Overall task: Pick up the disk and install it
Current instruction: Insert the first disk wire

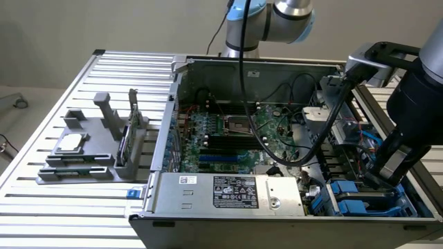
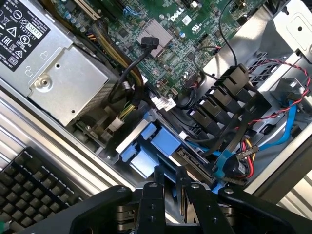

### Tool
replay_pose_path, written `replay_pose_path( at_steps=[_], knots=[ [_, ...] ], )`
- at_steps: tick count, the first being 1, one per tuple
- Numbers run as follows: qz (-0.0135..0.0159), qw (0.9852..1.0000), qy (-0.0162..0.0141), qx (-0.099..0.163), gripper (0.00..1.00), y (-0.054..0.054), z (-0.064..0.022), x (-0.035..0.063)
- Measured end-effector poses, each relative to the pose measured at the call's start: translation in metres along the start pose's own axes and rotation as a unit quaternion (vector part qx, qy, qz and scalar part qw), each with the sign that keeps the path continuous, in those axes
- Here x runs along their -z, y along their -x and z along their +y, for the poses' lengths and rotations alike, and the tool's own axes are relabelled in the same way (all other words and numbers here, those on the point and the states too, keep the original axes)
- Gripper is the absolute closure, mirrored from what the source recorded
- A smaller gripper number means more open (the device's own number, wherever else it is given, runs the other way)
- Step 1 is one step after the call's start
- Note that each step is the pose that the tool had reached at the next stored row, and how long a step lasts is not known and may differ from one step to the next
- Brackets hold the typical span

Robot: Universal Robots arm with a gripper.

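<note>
My gripper (image 1: pixel 381 181) is down in the drive bay at the near corner of the open computer case (image 1: pixel 181 98), on the exterior view's right. Its fingers (image 2: pixel 158 176) stand close together, with nothing between them. I see the disk edge-on, by its blue carrier frame just ahead of the fingertips. In the exterior view the disk (image 1: pixel 354 199) sits low in the bay, with blue plastic around a dark flat top, right under the gripper. How far into the bay it has gone is hidden.
Black and coloured cables (image 2: pixel 229 87) crowd the bay. The silver power supply (image 1: pixel 229 192) lies beside it and the motherboard (image 1: pixel 229 129) behind. A grey parts holder (image 1: pixel 83 166) with a chip and a card stands on the slatted table. A black keyboard (image 2: pixel 29 190) lies outside the case.
</note>
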State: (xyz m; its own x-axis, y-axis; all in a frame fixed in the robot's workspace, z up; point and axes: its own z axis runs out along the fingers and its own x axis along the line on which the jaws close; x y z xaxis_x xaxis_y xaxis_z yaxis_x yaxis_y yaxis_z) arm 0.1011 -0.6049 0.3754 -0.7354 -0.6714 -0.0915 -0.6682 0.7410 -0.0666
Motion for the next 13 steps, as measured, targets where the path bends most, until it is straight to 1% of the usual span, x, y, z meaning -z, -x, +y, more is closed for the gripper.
replay_pose_path(
  at_steps=[1,2,4,6,7,8,9,10,13],
  knots=[
    [0.0037,1.0000,0.0044,0.000,0.76,0.0000,0.0000,0.0000],
    [0.0100,0.9999,0.0117,-0.001,0.76,0.0002,-0.0001,-0.0001],
    [0.0228,0.9994,0.0247,-0.001,0.76,0.0010,-0.0008,-0.0001],
    [0.0351,0.9987,0.0378,-0.001,0.76,0.0020,-0.0017,-0.0004],
    [0.0380,0.9984,0.0427,-0.002,0.76,0.0026,-0.0022,-0.0005],
    [0.0375,0.9983,0.0456,-0.002,0.76,0.0027,-0.0024,-0.0007],
    [0.0357,0.9982,0.0476,-0.004,0.76,0.0026,-0.0023,-0.0010],
    [0.0345,0.9982,0.0489,-0.009,0.76,0.0026,-0.0023,-0.0012],
    [0.0334,0.9978,0.0493,-0.028,0.76,0.0027,-0.0023,-0.0012]
  ],
)
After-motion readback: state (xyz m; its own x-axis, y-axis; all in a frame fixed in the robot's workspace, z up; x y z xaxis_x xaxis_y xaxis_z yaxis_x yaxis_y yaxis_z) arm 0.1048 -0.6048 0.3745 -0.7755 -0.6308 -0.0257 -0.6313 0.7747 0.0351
